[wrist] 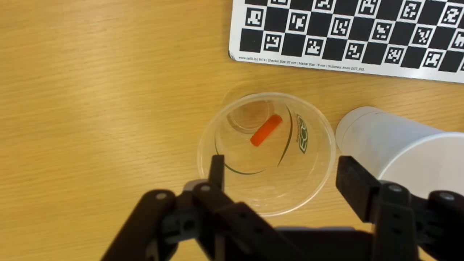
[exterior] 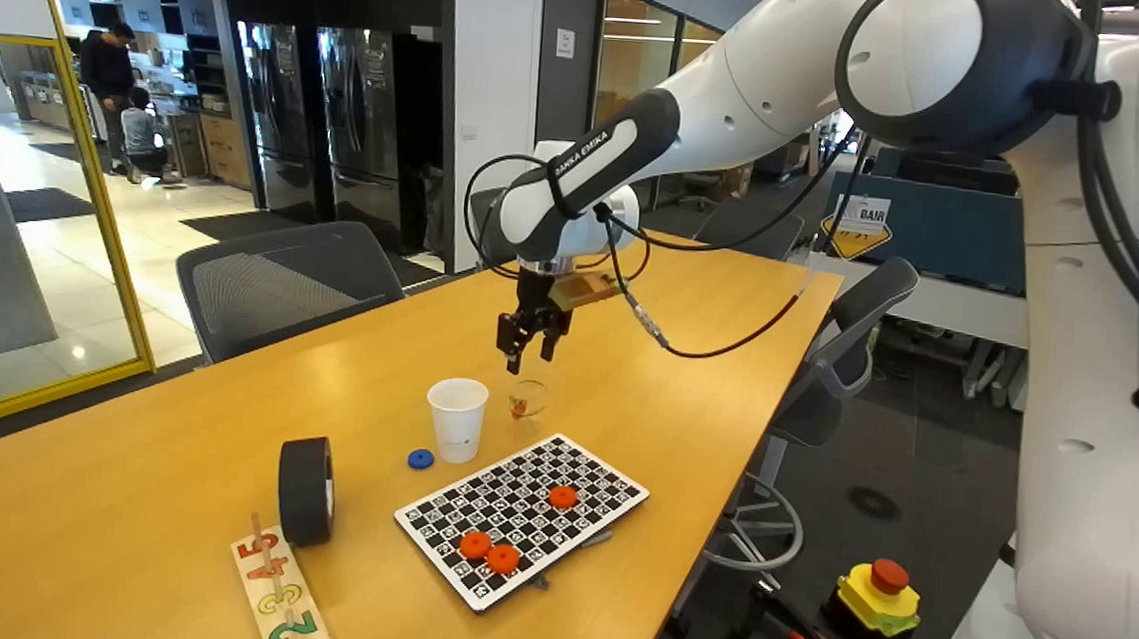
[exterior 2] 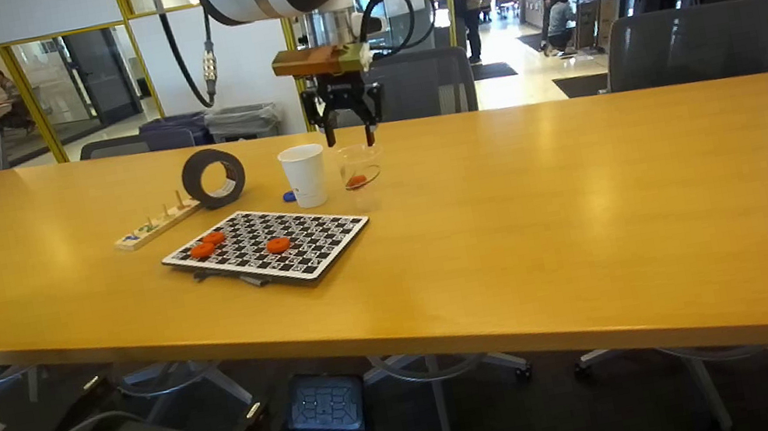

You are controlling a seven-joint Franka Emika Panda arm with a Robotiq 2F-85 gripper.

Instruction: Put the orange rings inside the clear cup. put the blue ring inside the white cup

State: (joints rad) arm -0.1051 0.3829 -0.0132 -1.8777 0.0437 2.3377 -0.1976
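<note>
My gripper (exterior: 531, 359) is open and empty, pointing down just above the clear cup (exterior: 530, 395). In the wrist view, the clear cup (wrist: 250, 188) lies under and between the spread fingertips (wrist: 281, 161). One orange ring (wrist: 266, 130) is inside it, tilted on its edge. Three orange rings lie flat on the checkered board: one alone (exterior: 562, 497) and two side by side (exterior: 475, 546) (exterior: 503, 558). The opaque white cup (exterior: 457, 422) stands upright beside the clear cup. The blue ring (exterior: 420, 458) lies on the table beside the white cup; it is out of the wrist view.
The checkered board (exterior 2: 309, 240) lies on the table in front of the cups. A black roll (exterior: 305, 491) stands on its edge near a wooden number board with pegs (exterior: 280, 590). The white cup (wrist: 384, 141) is close to my right finger in the wrist view.
</note>
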